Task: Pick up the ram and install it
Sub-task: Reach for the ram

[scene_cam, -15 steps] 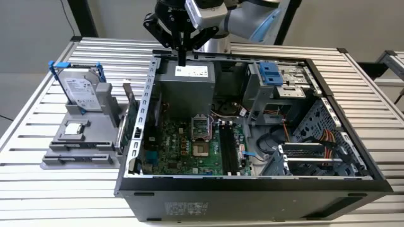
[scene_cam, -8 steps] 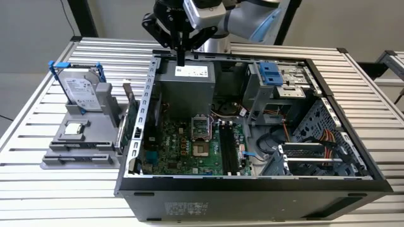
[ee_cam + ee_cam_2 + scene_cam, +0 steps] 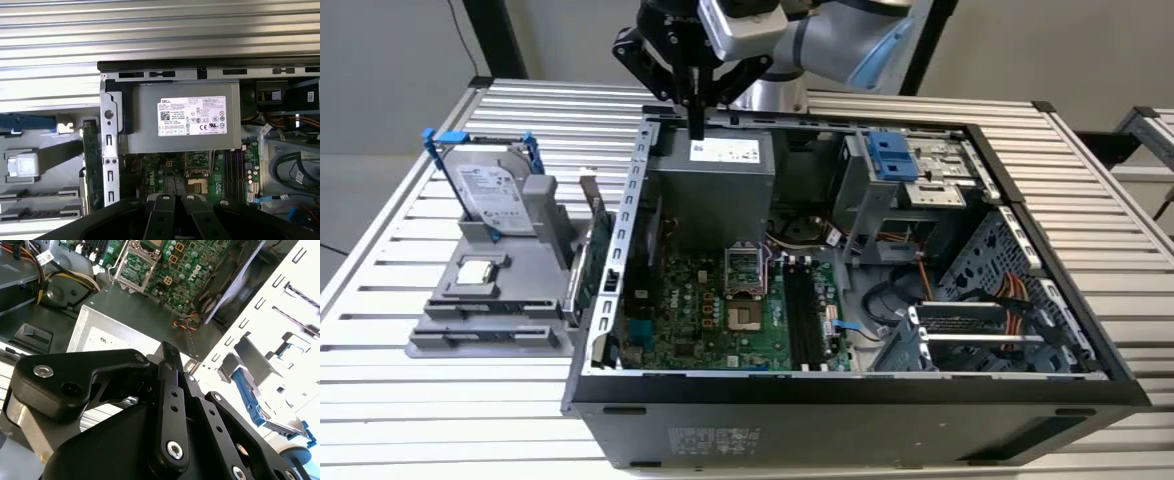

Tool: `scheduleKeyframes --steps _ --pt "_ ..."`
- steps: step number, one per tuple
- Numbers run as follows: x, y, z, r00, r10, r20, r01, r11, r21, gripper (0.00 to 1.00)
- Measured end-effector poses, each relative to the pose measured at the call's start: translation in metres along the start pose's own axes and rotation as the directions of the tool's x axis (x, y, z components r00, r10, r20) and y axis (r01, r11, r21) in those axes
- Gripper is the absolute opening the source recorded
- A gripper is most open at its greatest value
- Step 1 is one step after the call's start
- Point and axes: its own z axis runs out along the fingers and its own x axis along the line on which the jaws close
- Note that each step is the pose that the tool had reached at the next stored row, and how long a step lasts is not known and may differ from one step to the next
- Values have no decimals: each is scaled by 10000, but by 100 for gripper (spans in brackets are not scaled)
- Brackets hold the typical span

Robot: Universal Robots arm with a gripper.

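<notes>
Gripper (image 3: 698, 130) hangs with its fingers pinched narrow, almost touching. No ram is caught between them. Your bench (image 3: 454, 420) carries the open case (image 3: 854, 420) toward the exterior view's right, and the arm is over the case's rear corner, by the bench's far edge. The grey power supply (image 3: 714, 200) lies directly under the fingertips, so you likely need height to clear it and the case rim. On the green motherboard (image 3: 707, 320), well apart from the fingers, the long black slots (image 3: 801, 315) run toward the bench's near edge. Line the pinch along their length, keep the wrist plumb, and descend straight and slowly, clear of the socket (image 3: 742, 270) beside them.
</notes>
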Motion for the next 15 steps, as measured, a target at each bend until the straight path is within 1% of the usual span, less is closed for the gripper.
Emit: scheduleKeyframes --steps 15 --pt "103 -7 -2 10000 -1 -1 1 10000 -1 0"
